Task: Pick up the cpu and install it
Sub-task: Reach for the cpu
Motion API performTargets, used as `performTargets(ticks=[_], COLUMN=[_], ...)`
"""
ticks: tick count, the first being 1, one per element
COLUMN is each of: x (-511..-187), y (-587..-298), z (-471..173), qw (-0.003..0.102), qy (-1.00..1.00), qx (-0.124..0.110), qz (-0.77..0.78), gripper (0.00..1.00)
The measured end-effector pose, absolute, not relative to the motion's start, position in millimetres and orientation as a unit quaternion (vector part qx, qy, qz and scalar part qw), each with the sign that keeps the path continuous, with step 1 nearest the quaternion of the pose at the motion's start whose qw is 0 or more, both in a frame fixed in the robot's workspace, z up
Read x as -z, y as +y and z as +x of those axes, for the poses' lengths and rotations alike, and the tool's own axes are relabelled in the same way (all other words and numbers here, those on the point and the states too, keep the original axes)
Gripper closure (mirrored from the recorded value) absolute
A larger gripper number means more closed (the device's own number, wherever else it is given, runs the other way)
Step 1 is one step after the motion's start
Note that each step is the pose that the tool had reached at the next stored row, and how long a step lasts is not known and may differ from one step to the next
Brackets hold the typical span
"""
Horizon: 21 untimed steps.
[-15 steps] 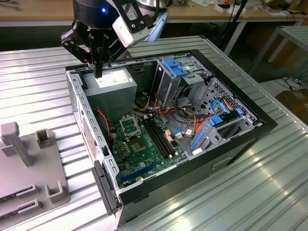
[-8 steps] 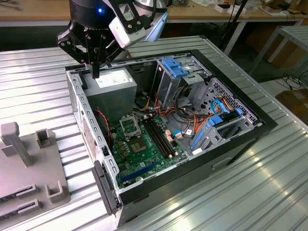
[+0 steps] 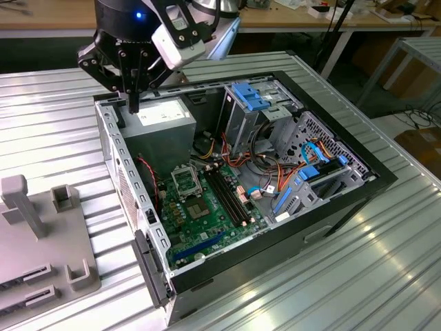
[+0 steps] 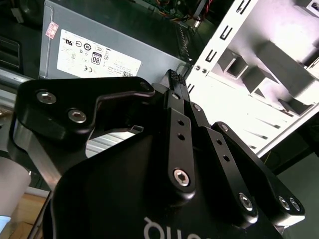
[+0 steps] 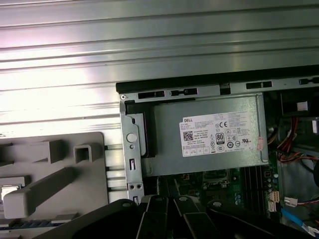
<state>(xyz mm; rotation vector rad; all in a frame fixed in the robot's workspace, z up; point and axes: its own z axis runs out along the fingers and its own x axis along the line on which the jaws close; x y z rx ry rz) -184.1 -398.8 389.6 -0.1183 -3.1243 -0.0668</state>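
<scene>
My gripper (image 3: 132,105) hangs over the back corner of the open computer case (image 3: 120,165), at the exterior view's left, just above the grey power supply (image 3: 157,118). Its black fingers point straight down and are pressed together, shut, with nothing visible between them in both wrist views (image 4: 174,79) (image 5: 167,186). Below and toward the exterior view's right lies the green motherboard (image 3: 207,219) with its square black socket (image 3: 185,181). The cpu is hidden from me.
A grey fixture tray (image 3: 41,238) with posts and slots sits on the ribbed metal table (image 3: 344,276) beside the case. Inside the case are drive cages with blue clips (image 3: 249,96), orange and blue cables (image 3: 303,162) and memory slots (image 3: 224,189). Wooden benches stand behind.
</scene>
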Motion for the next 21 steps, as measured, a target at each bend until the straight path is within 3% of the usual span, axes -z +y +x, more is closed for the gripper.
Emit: performTargets(ticks=[21], x=[-388.9], y=[-398.8], z=[-196.4], qw=[0.011], qy=[-0.999], qx=[0.021], qz=[-0.038], gripper=[0.89])
